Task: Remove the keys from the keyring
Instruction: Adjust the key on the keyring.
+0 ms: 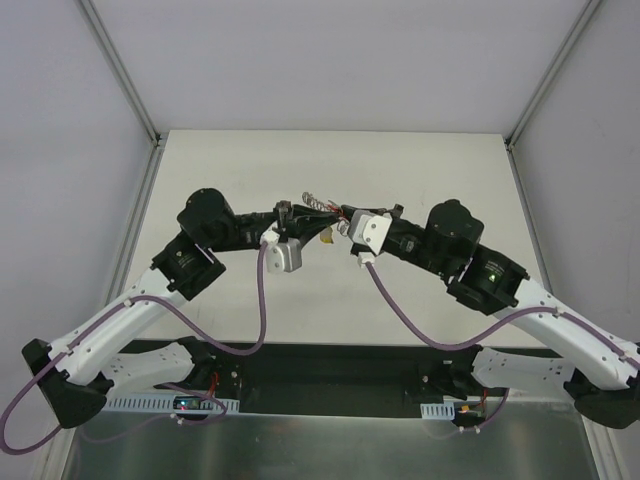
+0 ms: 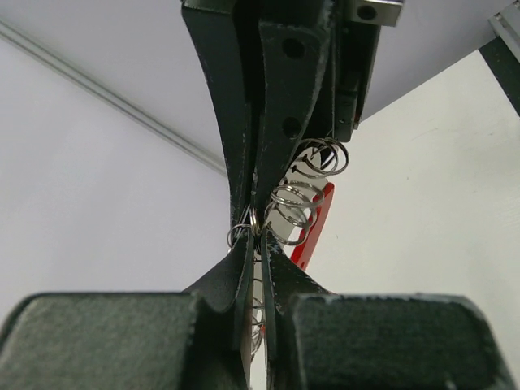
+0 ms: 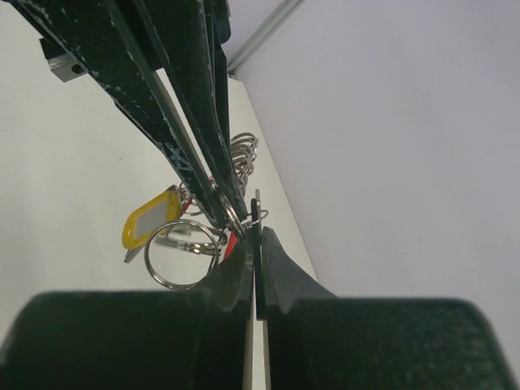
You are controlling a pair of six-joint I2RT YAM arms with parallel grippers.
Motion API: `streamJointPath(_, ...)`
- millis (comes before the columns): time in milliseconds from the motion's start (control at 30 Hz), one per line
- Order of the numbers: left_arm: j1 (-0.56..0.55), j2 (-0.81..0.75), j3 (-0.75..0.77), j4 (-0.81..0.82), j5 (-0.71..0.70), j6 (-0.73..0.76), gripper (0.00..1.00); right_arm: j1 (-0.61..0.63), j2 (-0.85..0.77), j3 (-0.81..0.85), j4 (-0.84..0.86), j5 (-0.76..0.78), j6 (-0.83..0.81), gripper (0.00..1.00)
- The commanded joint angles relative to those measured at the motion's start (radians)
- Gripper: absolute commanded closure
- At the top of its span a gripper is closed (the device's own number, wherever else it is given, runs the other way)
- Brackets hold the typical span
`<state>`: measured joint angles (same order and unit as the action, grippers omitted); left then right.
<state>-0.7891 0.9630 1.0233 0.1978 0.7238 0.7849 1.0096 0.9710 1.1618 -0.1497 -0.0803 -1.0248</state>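
Both grippers meet tip to tip above the middle of the table. The keyring [image 2: 296, 203] is a chain of thin silver rings with a red plastic piece [image 2: 314, 226]. My left gripper [image 2: 260, 237] [image 1: 312, 216] is shut on small rings of that chain. My right gripper [image 3: 256, 231] [image 1: 338, 217] is shut on a thin flat metal piece seen edge-on, seemingly a key, with a small ring through its top. In the right wrist view a large ring [image 3: 183, 256], a yellow tag [image 3: 150, 218] and grey keys [image 3: 177, 236] hang just left of the fingertips.
The pale table [image 1: 420, 170] has grey enclosure walls on three sides, with metal frame rails [image 1: 135, 95] at the corners. Purple cables [image 1: 262, 300] loop from both wrists toward the arm bases at the near edge.
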Motion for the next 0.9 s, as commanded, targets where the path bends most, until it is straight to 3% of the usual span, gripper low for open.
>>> streamJointPath(0, 0.043, 0.054, 0.112, 0.031, 0.054, -0.122, 1.00, -0.023, 0.046, 0.052, 0.133, 0.074, -0.057, 0.99)
streamJointPath(333, 0.073, 0.026, 0.078, -0.014, 0.059, -0.426, 1.00, -0.086, 0.020, -0.023, 0.285, 0.025, -0.050, 0.99)
streamJointPath(500, 0.074, 0.005, 0.044, 0.070, 0.034, -0.557, 1.00, -0.086, -0.003, -0.114, 0.357, 0.004, -0.021, 0.99)
streamJointPath(867, 0.091, 0.019, 0.029, 0.166, -0.001, -0.719, 1.00, -0.053, -0.061, -0.286, 0.476, 0.074, -0.066, 0.99)
